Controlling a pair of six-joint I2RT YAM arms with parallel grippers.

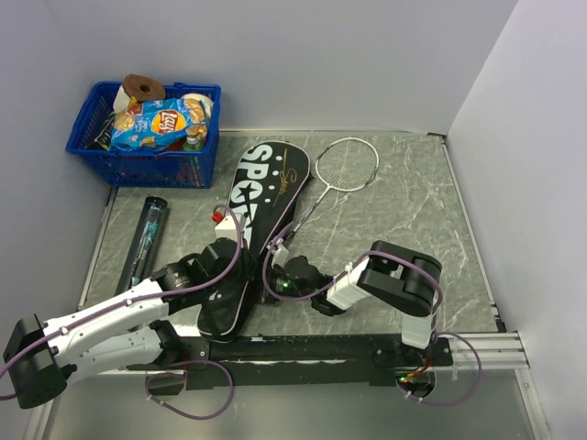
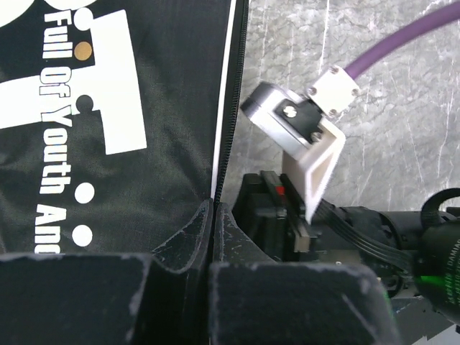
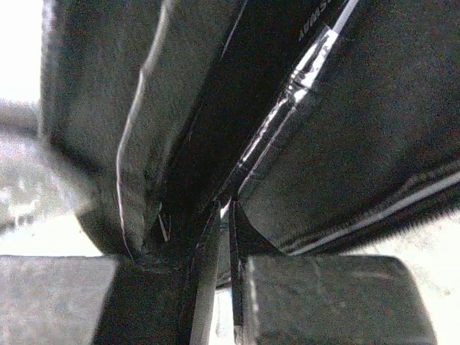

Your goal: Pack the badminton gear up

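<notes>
The black bag (image 1: pixel 261 188) lettered SPORT lies lengthwise in the middle of the table, its narrow end toward me. A white-framed racket (image 1: pixel 347 163) lies to its right, with the shaft running down to the bag's edge. The long dark tube (image 1: pixel 145 234) lies at the left. My left gripper (image 1: pixel 227 275) (image 2: pixel 213 215) is shut on the bag's (image 2: pixel 108 180) zippered edge. My right gripper (image 1: pixel 272 278) (image 3: pixel 224 215) has closed to a thin slit on the bag's (image 3: pixel 359 108) edge from the right.
A blue basket (image 1: pixel 92 147) with a crisp packet (image 1: pixel 156 122) stands at the back left, on the marble top. Walls close the back and right sides. The right arm's wrist camera (image 2: pixel 302 136) hangs close in front of my left gripper.
</notes>
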